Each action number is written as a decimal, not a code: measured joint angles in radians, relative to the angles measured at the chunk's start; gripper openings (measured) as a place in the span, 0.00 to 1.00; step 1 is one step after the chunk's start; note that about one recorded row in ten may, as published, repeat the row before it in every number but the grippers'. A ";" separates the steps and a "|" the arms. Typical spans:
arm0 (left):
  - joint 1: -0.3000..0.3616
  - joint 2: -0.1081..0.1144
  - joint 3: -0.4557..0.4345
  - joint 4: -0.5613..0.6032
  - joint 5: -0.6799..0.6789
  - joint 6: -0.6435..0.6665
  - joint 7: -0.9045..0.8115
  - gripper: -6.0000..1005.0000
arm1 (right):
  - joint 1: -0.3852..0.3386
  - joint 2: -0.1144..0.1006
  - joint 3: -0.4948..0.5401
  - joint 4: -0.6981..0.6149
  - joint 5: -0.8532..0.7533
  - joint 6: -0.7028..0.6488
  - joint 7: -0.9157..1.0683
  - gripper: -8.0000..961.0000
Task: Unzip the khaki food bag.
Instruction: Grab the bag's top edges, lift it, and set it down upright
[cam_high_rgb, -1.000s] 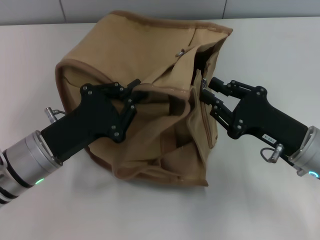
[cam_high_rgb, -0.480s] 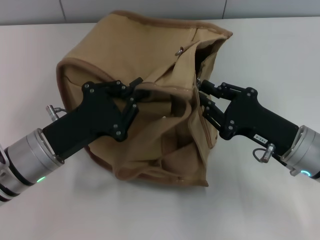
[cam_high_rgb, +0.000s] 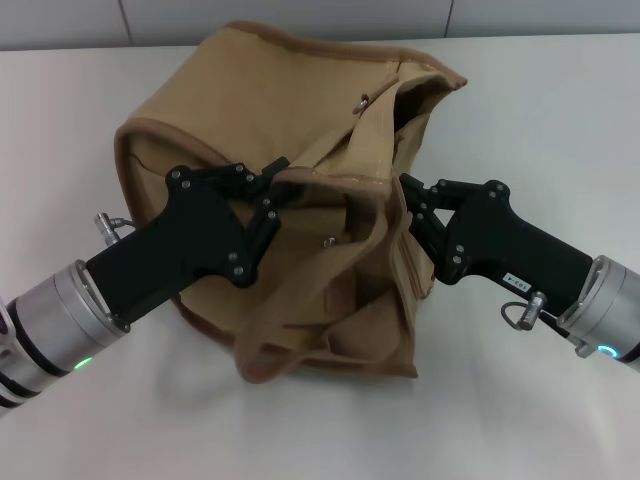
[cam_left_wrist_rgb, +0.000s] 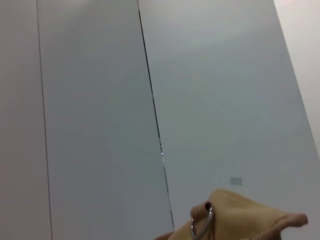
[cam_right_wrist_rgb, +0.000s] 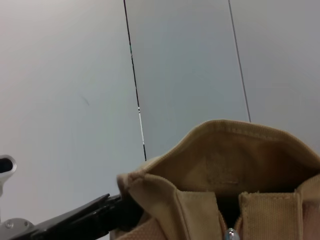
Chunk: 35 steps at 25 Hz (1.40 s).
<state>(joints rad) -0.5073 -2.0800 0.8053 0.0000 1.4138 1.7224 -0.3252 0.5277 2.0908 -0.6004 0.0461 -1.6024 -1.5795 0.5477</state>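
The khaki food bag (cam_high_rgb: 300, 90) lies tipped on the white table, its top facing me. Its tan canvas also shows in the left wrist view (cam_left_wrist_rgb: 245, 220) and the right wrist view (cam_right_wrist_rgb: 225, 165). My left gripper (cam_high_rgb: 270, 188) is shut on a fold of the bag's top edge at centre left. My right gripper (cam_high_rgb: 410, 208) presses into the bag's right side at the zipper line, its fingertips tucked against the fabric and still closing. One wide handle (cam_high_rgb: 262, 362) hangs as a loop at the front. A small silver fitting (cam_high_rgb: 328, 240) shows inside the fold.
The white table (cam_high_rgb: 560, 110) runs around the bag, with a grey wall (cam_high_rgb: 300, 15) behind it. A silver ring (cam_left_wrist_rgb: 200, 227) sits on the bag's fabric in the left wrist view. The left gripper's black finger (cam_right_wrist_rgb: 75, 225) shows in the right wrist view.
My right gripper has nearly closed at the bag's right side. The front handle loop has sagged lower. My left gripper has barely moved.
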 joint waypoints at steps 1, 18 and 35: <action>0.000 0.000 0.000 0.000 0.000 0.000 0.000 0.07 | 0.000 0.000 0.000 0.000 0.000 0.000 0.000 0.11; 0.009 0.000 -0.002 0.000 0.000 0.001 0.000 0.07 | -0.029 -0.009 -0.016 -0.091 -0.032 -0.049 0.191 0.07; -0.004 0.000 0.021 0.005 0.043 -0.006 0.052 0.07 | -0.008 -0.025 -0.072 -0.302 -0.227 -0.045 0.812 0.55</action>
<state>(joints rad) -0.5112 -2.0798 0.8260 0.0050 1.4568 1.7164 -0.2734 0.5200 2.0657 -0.6728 -0.2560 -1.8291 -1.6241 1.3592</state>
